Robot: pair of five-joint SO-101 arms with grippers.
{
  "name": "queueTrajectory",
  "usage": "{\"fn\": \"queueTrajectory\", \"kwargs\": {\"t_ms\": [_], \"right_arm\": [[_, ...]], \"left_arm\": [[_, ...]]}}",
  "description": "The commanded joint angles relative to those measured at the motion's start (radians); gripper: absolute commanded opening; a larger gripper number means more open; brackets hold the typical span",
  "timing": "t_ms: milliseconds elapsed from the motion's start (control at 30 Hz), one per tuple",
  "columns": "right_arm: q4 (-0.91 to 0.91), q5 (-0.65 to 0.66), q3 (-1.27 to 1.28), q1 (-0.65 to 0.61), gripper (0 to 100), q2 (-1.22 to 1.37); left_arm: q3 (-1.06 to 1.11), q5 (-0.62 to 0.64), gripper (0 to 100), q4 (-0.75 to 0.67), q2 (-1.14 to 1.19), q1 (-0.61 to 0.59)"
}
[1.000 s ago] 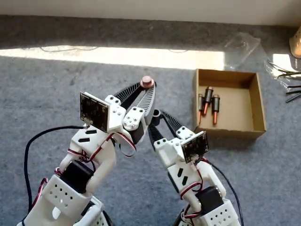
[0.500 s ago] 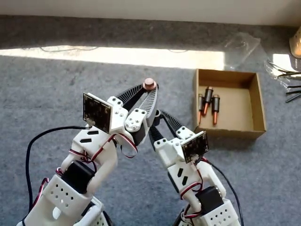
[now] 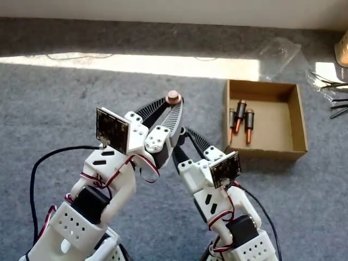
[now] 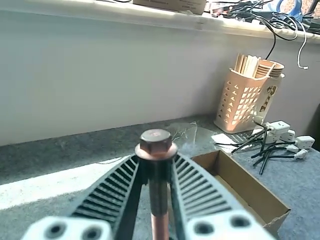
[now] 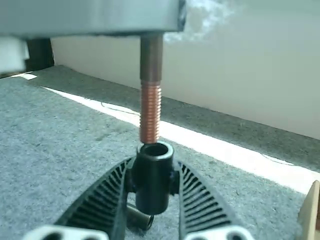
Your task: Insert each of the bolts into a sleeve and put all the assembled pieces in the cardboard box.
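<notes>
Right wrist view: my right gripper (image 5: 152, 174) is clamped on the upright sleeve (image 5: 152, 192), my left gripper (image 4: 156, 164) pinches the bolt (image 4: 156, 144) vertical, tip right at the sleeve mouth, box (image 3: 263, 154) near on my right.

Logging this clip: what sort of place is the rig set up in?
Probably an indoor office or hobby room rather than a factory. The work surface is grey carpet running up to a plain wall. A slotted basket of sticks and some power strips sit along that wall.
</notes>
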Motion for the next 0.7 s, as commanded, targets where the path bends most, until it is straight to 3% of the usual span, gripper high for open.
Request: {"fn": "queueTrajectory", "kwargs": {"t_ms": [0, 667], "right_arm": [[0.008, 0.018, 0.151, 0.008, 0.5, -0.001], [0.010, 0.018, 0.151, 0.008, 0.5, 0.001]], "left_arm": [[-0.012, 0.018, 1, -0.005, -0.012, 0.035], [0.045, 0.017, 1, -0.003, -0.012, 0.035]]}}
